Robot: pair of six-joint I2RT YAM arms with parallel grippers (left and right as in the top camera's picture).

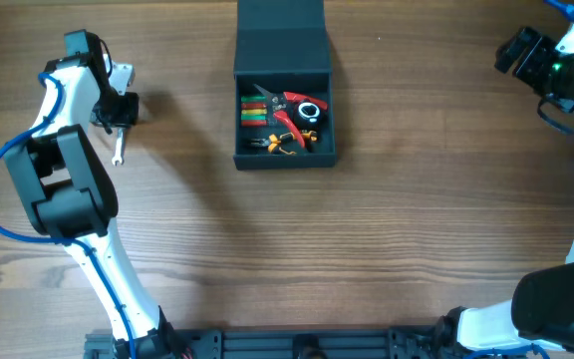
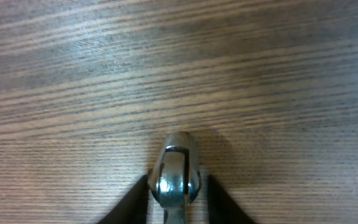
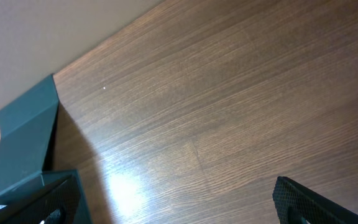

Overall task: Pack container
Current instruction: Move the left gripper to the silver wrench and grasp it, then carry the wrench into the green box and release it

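Observation:
The dark teal-grey container (image 1: 284, 158) stands open at the table's far middle, its flap lid (image 1: 280, 25) folded back. Inside lie red-handled cutters (image 1: 295, 106), small orange-handled pliers (image 1: 279, 143) and several coloured bits. My left gripper (image 1: 118, 110) is at the far left, low over the table. Its fingers (image 2: 178, 199) close on a small metal wrench (image 2: 176, 171), whose free end rests on the wood (image 1: 120, 150). My right gripper (image 1: 526, 55) is open and empty at the far right, well away from the container, whose lid shows in the right wrist view (image 3: 23, 134).
Wood-grain table (image 1: 367, 249) all around. The left arm's base and links (image 1: 68, 189) stand at the left. The right arm's base (image 1: 556, 299) is at the lower right.

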